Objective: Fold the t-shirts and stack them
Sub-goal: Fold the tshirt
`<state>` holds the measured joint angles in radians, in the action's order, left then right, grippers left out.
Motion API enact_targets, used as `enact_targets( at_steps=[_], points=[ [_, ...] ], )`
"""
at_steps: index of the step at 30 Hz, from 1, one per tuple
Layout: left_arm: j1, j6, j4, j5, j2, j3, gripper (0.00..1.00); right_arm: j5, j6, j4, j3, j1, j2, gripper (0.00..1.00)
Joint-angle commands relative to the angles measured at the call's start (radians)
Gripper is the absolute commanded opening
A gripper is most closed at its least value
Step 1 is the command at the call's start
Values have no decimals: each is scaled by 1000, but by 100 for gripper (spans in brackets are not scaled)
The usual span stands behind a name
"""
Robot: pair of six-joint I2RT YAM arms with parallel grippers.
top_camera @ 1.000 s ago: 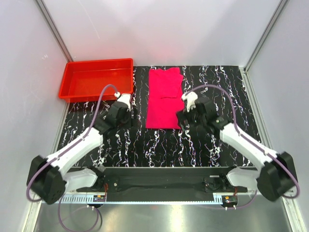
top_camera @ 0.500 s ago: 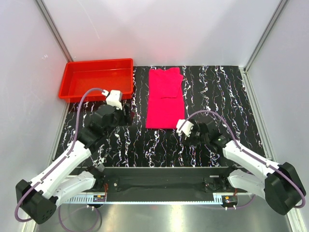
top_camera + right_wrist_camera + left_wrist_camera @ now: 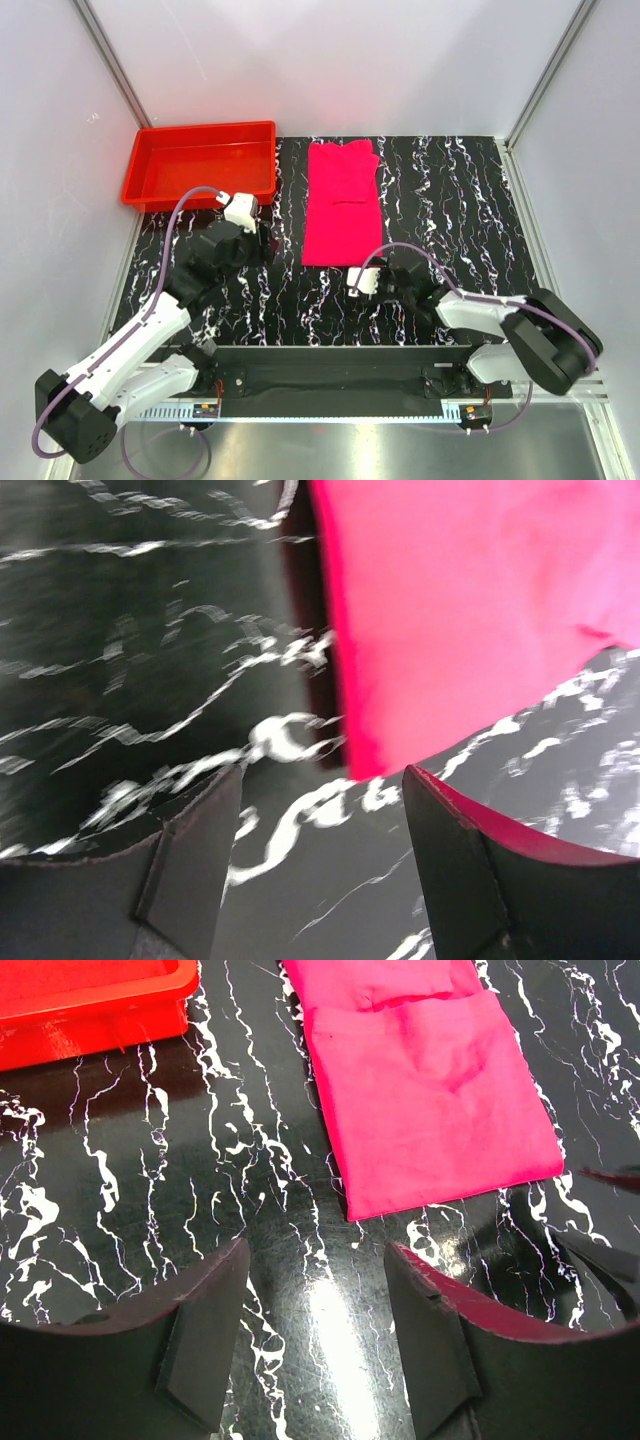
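Observation:
The magenta-pink t-shirt lies folded into a long narrow strip on the black marbled table, running from far to near. It also shows in the left wrist view and the right wrist view. My left gripper is open and empty, to the left of the shirt's near-left corner; its fingers stand apart over bare table. My right gripper is open and empty, low over the table just near of the shirt's near-right corner, which lies right ahead of its fingers.
The red plastic tray stands at the far left, empty, its corner in the left wrist view. White walls close the back and sides. The table's near edge runs along the arm bases.
My right gripper has drawn back from the shirt's right edge toward the near side and lowered, ending just below the shirt's near-right corner. My left gripper rose slightly. The shirt has not moved.

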<state>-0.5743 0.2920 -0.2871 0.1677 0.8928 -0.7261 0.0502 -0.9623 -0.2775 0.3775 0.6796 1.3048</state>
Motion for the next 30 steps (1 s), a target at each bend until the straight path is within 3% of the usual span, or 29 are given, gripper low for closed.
enact_targets(
  at_steps=[1,8,11,12,15,21,25,30],
  points=[
    [1,7,28,7,1,5,61,-99,-94,-176,-14,12,88,72],
    [-10,-54,-7,15,-15,11,56,-92,-147,-198,41,17,205,62],
    [-51,-92,-24,61,-22,13,57,-70,-128,-172,44,17,202,52],
    [-64,-97,-32,75,-20,8,59,-66,-130,-157,43,15,197,44],
    [-120,-112,-52,141,-8,2,67,-24,-138,-128,44,17,195,31],
    [-301,-258,-52,334,14,1,78,3,-147,-94,78,18,205,17],
    [-340,-335,-5,285,-34,48,78,19,-98,-60,104,18,220,0],
    [-355,-484,17,178,-58,119,76,60,-81,-61,58,18,156,0]
  ],
)
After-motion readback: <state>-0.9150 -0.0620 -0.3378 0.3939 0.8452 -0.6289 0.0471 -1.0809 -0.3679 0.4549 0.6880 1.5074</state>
